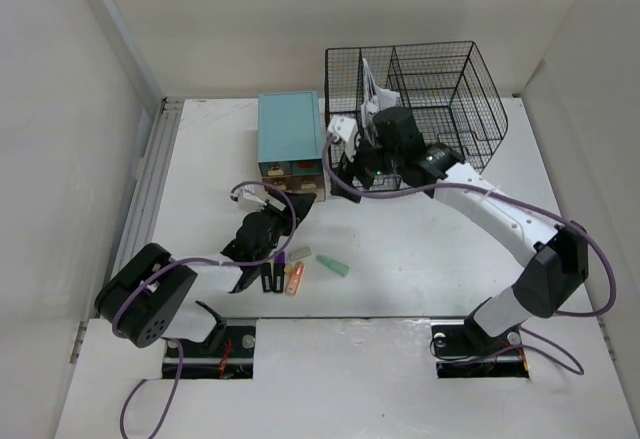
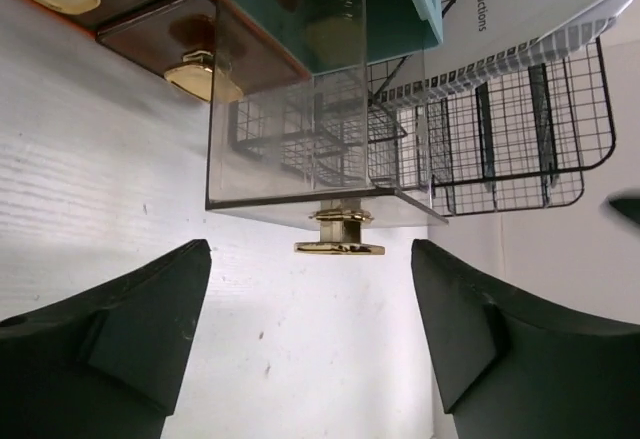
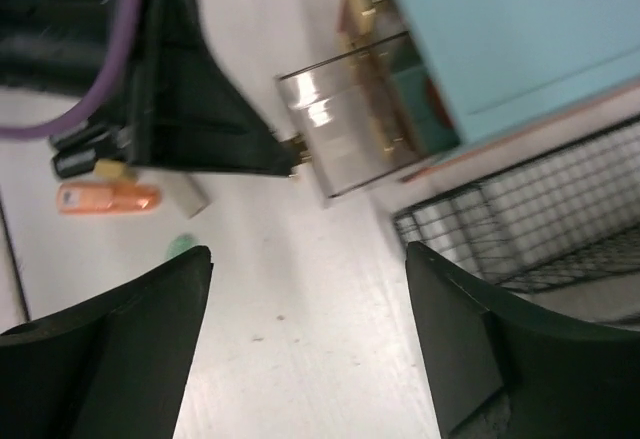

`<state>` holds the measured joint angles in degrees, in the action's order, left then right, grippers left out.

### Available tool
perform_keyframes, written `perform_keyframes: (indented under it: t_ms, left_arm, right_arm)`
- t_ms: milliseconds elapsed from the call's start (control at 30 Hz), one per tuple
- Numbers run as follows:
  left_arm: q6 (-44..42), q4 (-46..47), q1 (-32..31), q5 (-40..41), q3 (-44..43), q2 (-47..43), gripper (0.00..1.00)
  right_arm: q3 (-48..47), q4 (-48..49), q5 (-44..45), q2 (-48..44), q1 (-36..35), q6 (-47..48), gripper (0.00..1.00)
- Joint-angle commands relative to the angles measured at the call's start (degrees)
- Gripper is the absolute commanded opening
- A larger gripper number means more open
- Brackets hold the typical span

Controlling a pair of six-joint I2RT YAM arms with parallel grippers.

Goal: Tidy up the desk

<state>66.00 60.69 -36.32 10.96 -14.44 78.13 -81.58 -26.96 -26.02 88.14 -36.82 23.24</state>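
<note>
The white desk (image 1: 420, 249) carries a teal-topped drawer box (image 1: 290, 137). Its clear lower drawer (image 2: 310, 109) is pulled out, gold knob (image 2: 340, 236) facing me. My left gripper (image 2: 312, 319) stands open just short of that knob, touching nothing; from above the left gripper (image 1: 292, 211) sits in front of the box. My right gripper (image 1: 340, 171) hovers open at the box's right front corner. In the right wrist view the right gripper (image 3: 308, 339) has only bare desk between its fingers, with the clear drawer (image 3: 350, 129) ahead.
A black wire mesh rack (image 1: 420, 99) holding an instructions booklet (image 2: 540, 9) stands right of the box. An orange item (image 1: 293, 277), a green item (image 1: 335, 266) and black items (image 1: 270, 279) lie near the front. A grey rail (image 1: 150, 189) runs along the left edge.
</note>
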Motion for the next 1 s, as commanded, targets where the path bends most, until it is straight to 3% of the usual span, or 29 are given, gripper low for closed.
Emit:
perform_keyframes:
  t_ms: [0,67,167,267,300,333,400,567,700,767,800,867,967]
  left_arm:
    - [-1.9,-2.6,-0.3,0.3,-0.1,-3.6,0.80]
    - [-2.5,-5.0,-1.1,0.3,0.5,-7.6,0.89]
    - [-3.6,-9.5,-2.9,2.0,1.1,-15.5,0.89]
    - [-5.1,-16.1,-4.5,3.6,1.6,-25.2,0.79]
    - [-5.8,-17.9,-4.5,4.9,1.6,-27.7,0.70]
    - [-6.4,-20.2,-4.5,5.6,1.6,-30.5,0.39]
    - [-9.0,-28.7,-5.0,8.5,0.7,-39.0,0.01]
    - [-16.8,-45.5,-5.0,11.8,-5.2,-53.1,0.00]
    - [-27.1,-55.9,-5.0,6.5,-11.2,-64.1,0.00]
    - [-28.0,-59.4,-5.0,5.9,-13.7,-67.2,0.00]
    - [-30.1,-61.0,-5.5,5.9,-15.1,-68.3,0.04]
    - [-31.5,-67.6,-5.5,6.7,-20.0,-69.0,0.27]
    - [-33.8,-74.8,-5.5,8.4,-23.9,-69.0,0.41]
  right_arm:
    - [3.9,-3.7,0.8,-3.4,-3.4,4.2,0.84]
    - [6.9,-3.7,1.5,-5.4,-4.8,4.2,0.84]
    - [14.0,-1.6,4.5,-8.1,-7.4,2.2,0.84]
    - [19.2,1.7,8.8,-9.8,-9.4,-1.2,0.77]
    - [20.0,3.7,9.5,-9.8,-10.5,-2.3,0.75]
    - [20.8,4.5,9.5,-9.8,-11.0,-3.9,0.73]
    - [22.1,5.7,9.4,-8.9,-11.8,-4.4,0.67]
    - [21.9,7.3,9.4,-2.7,-15.0,-4.4,0.64]
    - [19.7,6.2,9.8,4.2,-16.5,-3.8,0.65]
    - [19.2,6.2,11.2,5.9,-17.1,-5.0,0.65]
    - [18.7,6.2,11.3,6.6,-17.1,-5.1,0.68]
    - [18.1,6.2,12.4,8.4,-17.8,-5.8,0.71]
    - [17.4,6.2,13.3,10.1,-18.5,-6.9,0.72]
